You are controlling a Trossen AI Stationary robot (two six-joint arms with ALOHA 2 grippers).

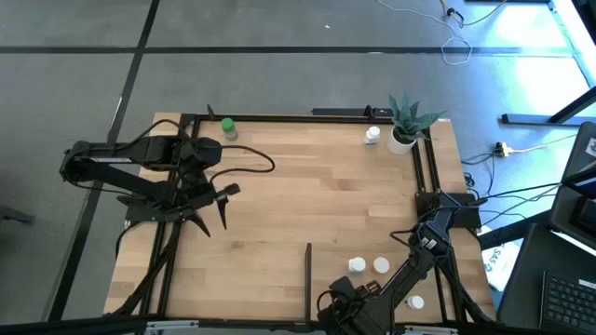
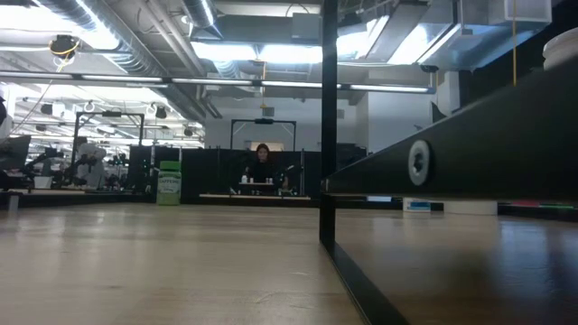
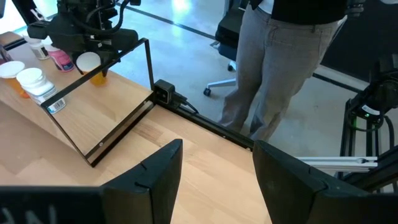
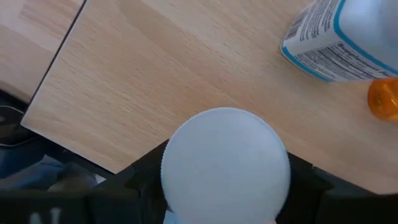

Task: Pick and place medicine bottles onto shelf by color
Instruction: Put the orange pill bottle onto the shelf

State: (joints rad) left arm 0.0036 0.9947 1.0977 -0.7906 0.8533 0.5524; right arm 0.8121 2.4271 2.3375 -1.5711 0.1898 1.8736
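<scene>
Bottle: white round cap (image 4: 225,163) fills the lower centre, between the right tool's (image 4: 225,186) fingers, pinched.
Left tool (image 3: 217,180): spread, empty.
Wrist-only: person's grey trousers (image 3: 273,68).

The floor (image 1: 279,56) is grey, crossed by dark seams, with loose cables (image 1: 456,37) near the bright far corner. Overhead, silver ducts (image 2: 135,41) and strip lights (image 2: 271,83) run along an open ceiling. A person (image 2: 262,167) sits at a distant workstation. What appears to be an office chair base (image 3: 221,87) stands beside a standing person's legs (image 3: 273,68).
</scene>
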